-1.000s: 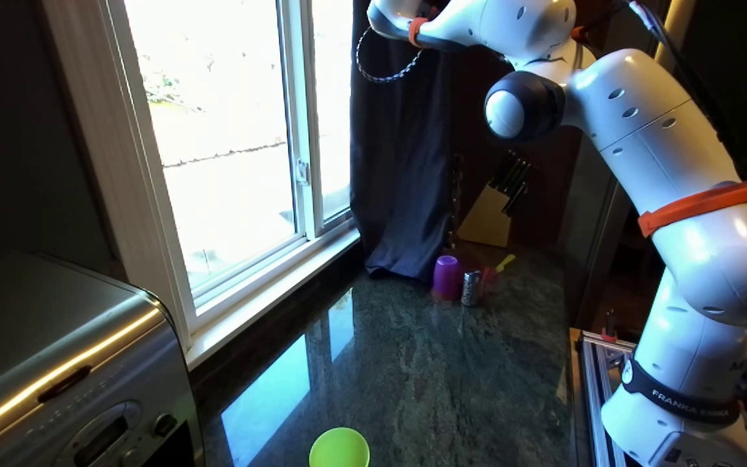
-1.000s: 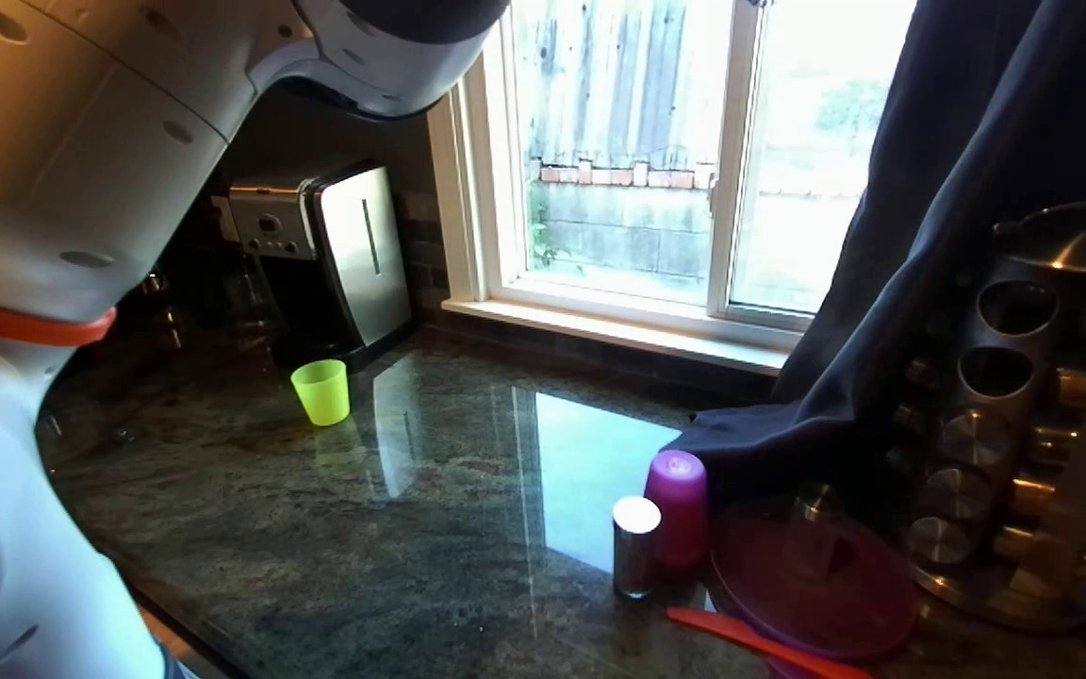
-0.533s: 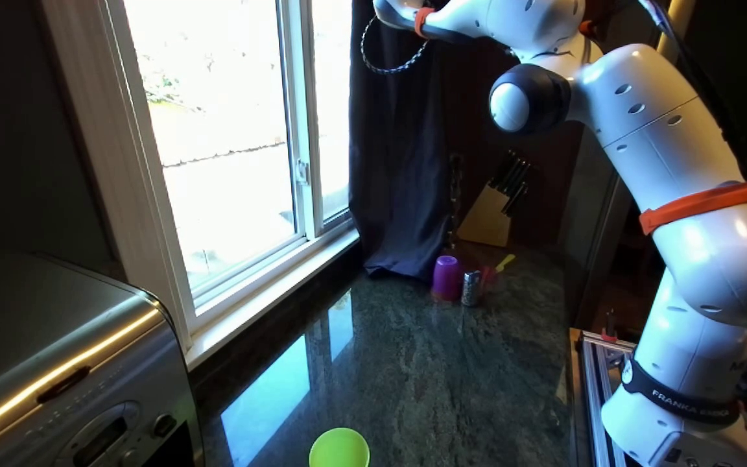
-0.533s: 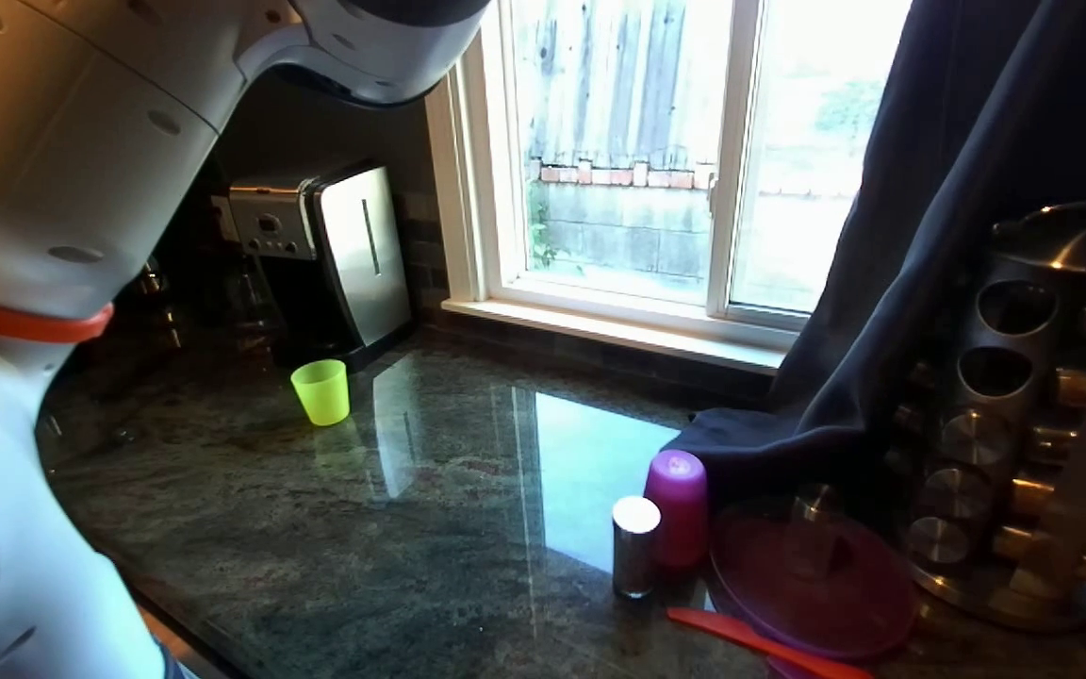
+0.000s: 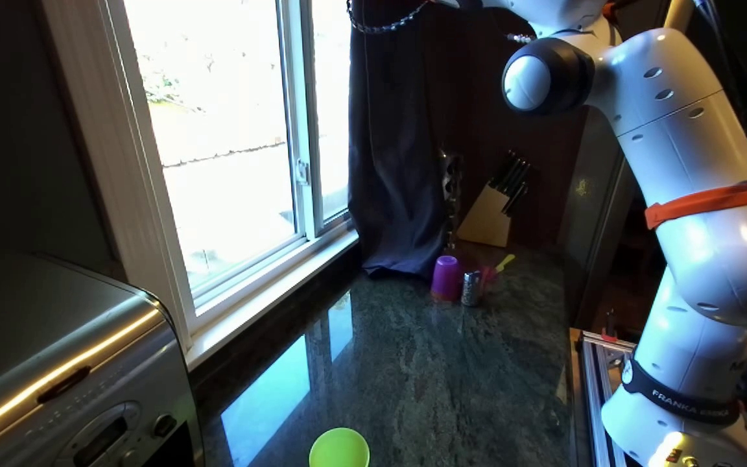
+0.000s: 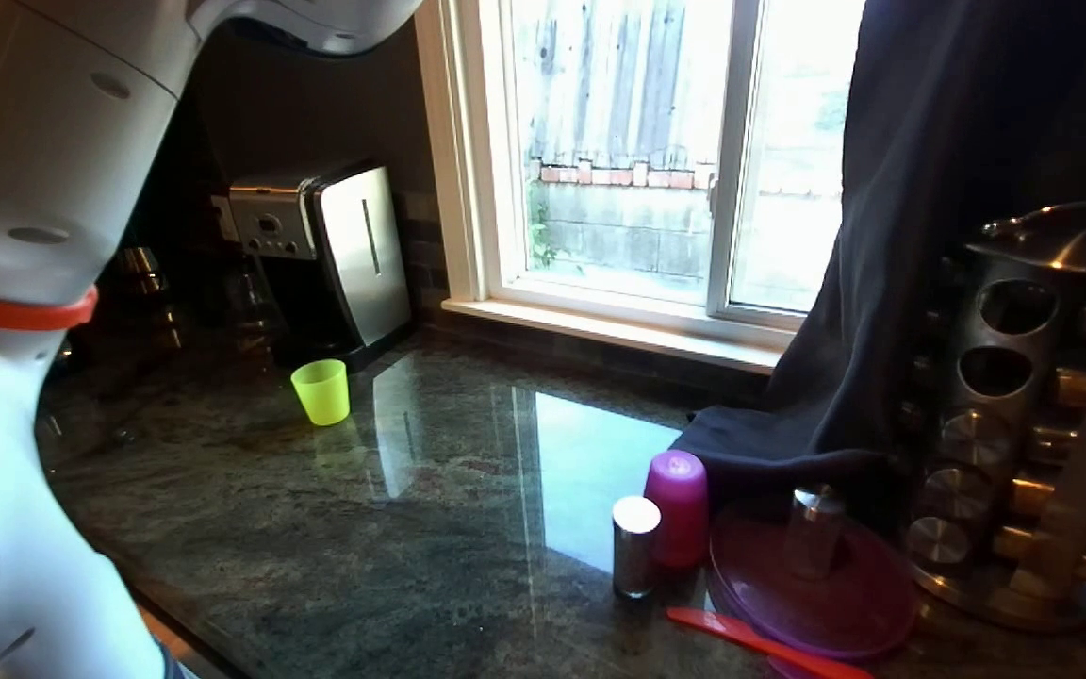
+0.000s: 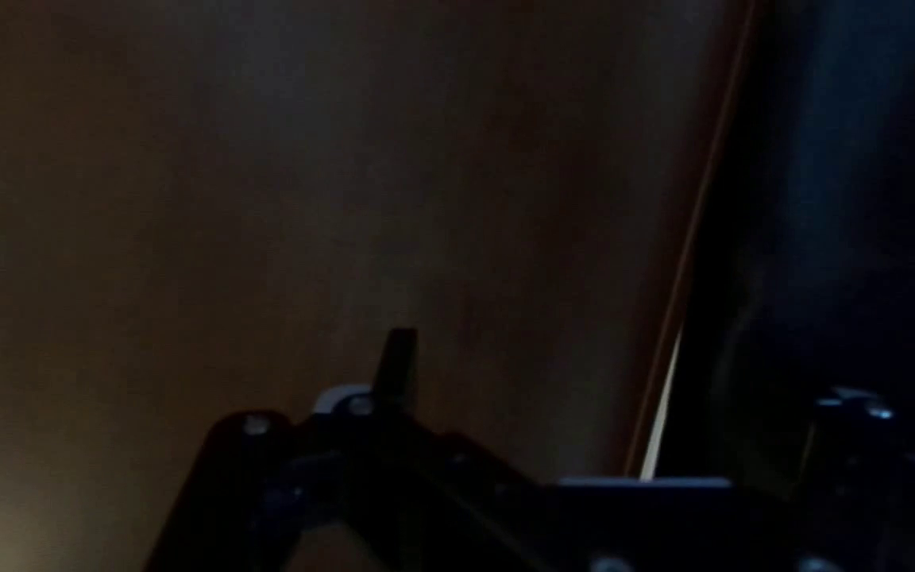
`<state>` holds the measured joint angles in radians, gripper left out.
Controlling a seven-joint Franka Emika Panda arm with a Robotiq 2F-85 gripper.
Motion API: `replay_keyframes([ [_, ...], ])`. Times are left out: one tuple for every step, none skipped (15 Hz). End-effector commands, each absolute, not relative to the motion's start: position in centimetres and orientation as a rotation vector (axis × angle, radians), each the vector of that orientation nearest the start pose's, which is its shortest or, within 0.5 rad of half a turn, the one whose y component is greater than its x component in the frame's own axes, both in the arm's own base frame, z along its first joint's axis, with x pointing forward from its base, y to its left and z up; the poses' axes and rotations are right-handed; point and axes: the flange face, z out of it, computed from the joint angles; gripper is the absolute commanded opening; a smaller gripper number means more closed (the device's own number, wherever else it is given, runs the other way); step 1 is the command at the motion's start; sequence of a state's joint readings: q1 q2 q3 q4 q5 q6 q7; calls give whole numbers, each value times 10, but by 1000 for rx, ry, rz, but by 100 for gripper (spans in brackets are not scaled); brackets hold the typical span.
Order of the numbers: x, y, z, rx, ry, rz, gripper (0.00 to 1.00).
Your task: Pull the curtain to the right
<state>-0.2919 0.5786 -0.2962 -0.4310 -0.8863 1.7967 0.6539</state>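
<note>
- Spread wide at the bottom of the wrist view, with dark fingers (image 7: 398, 369) well apart; seemingly without a hold, to judge by the bare gap in the gripper (image 7: 604, 381). Out of sight in both exterior views.
- Facing a brown panel (image 7: 267, 199), with a bluish-black expanse (image 7: 855, 199) past its edge; too dim to tell cloth from shadow.
- Could slide past the fabric on a further pull, for want of a grip, or hook a fold on a spread fingertip and wrench it askew.
- Could knock the panel, through drifting too close.
- Could also snag the braided cord (image 5: 380, 30), looped across the curtain (image 5: 391, 149) in an exterior view.
- For the curtain, look to the right end of the window (image 6: 623, 217) in both exterior views: hanging in tall folds, trailing onto the counter (image 6: 364, 528). Probably drawn aside for the most part already.
- By the hem, mind the upturned purple cup (image 6: 678, 514), touching or just apart, cannot tell which, and the silver cylinder (image 6: 635, 556) beside it; could topple both with a low tug.
- Farther right, expect obstruction from the spice rack (image 6: 1005, 340), just beside the folds.
- In front, note a purple plate (image 6: 868, 608) and red utensil (image 6: 732, 630); well apart, a green cup (image 6: 321, 396) and steel appliance (image 6: 364, 255).
</note>
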Motion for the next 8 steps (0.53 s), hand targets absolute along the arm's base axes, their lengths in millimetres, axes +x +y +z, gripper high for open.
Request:
replay_keyframes([
  [547,-296,858,1763,-1209,911,100],
  [547,-293,856,1818,-1211,901,100],
  [548,-289,854,1871,-1211,885,100],
  [549,-283,849,1921,-1208,843,100],
  [547,-277,848,1973,-1192,809,100],
  [545,-273,848,2025,-1175,780,100],
  [542,-268,847,2073,-1155,744,100],
  [540,-266,845,2122,-1135,709,100],
])
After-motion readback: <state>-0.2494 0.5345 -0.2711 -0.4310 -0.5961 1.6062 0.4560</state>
